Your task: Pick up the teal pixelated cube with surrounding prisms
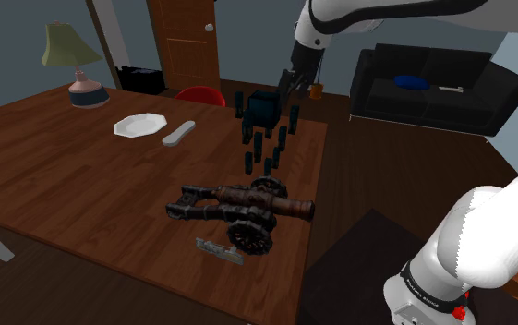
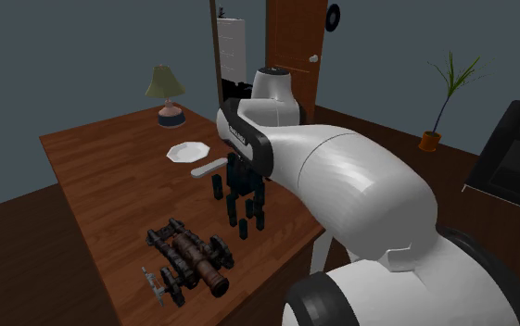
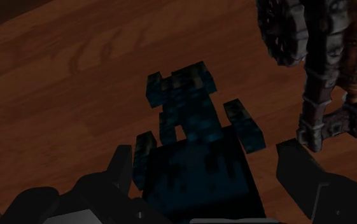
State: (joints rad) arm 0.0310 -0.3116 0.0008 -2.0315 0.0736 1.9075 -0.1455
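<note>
The cube (image 1: 266, 108) is dark teal and blocky. It stands on the desk (image 1: 54, 157), close to the far edge. Its small prisms (image 1: 259, 143) stand around it and in a row toward the cannon (image 1: 243, 208). The cannon lies nearer the stand, well apart from the cube's main block. A white plate (image 1: 140, 125) and a lamp (image 1: 72, 60) are off to the shoulder view's left.

The arm (image 1: 377, 18) reaches down to the cube from above. In the wrist view the jaws are spread wide, one on each side of the cube. There looks to be a gap on both sides, so nothing is pinched yet. That view is dim, so I cannot be sure the gap is real on the darker side.

So the reaching part looks nearly done. The jaws are lined up around the block. What is left is to go a bit lower if needed, squeeze the block, and lift it off the desk. The prisms stand close by, so a jaw might bump one.
</note>
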